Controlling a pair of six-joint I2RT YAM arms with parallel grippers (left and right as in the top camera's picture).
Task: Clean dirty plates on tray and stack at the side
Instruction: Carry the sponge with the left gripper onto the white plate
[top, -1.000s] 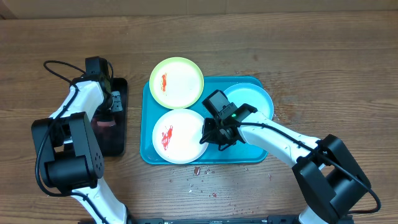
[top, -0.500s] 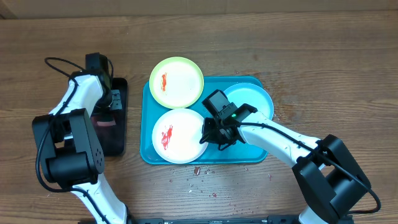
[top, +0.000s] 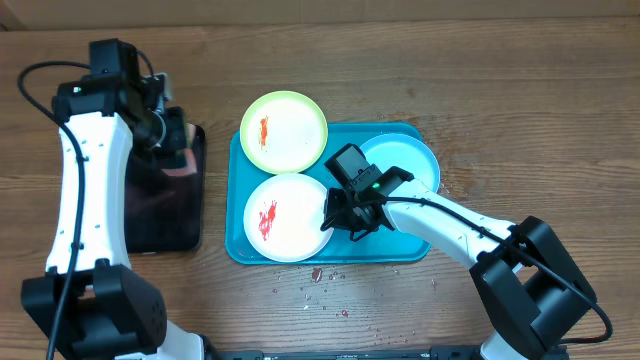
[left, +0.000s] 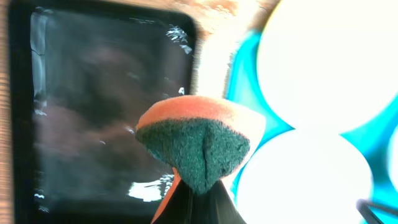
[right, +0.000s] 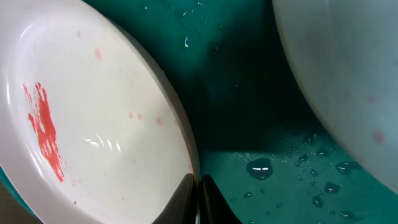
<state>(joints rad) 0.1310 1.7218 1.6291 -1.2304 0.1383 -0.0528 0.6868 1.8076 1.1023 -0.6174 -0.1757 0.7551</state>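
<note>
The turquoise tray (top: 412, 252) holds a white plate (top: 285, 217) with a red smear, a pale blue plate (top: 405, 163), and a yellow-green plate (top: 284, 131) that overlaps its far left rim. My right gripper (top: 330, 222) is shut on the white plate's right rim (right: 186, 158), one finger on each side of the rim. My left gripper (top: 170, 135) is shut on an orange and green sponge (left: 194, 144), held above the black tray (top: 160, 205) left of the turquoise tray.
The black tray (left: 93, 112) looks wet. Water drops (right: 260, 168) lie on the turquoise tray floor. Red crumbs (top: 316, 274) are scattered on the wooden table in front of the tray.
My left arm has risen and swung up from the black tray with the sponge in its jaws. My right gripper and the plates have not moved.
</note>
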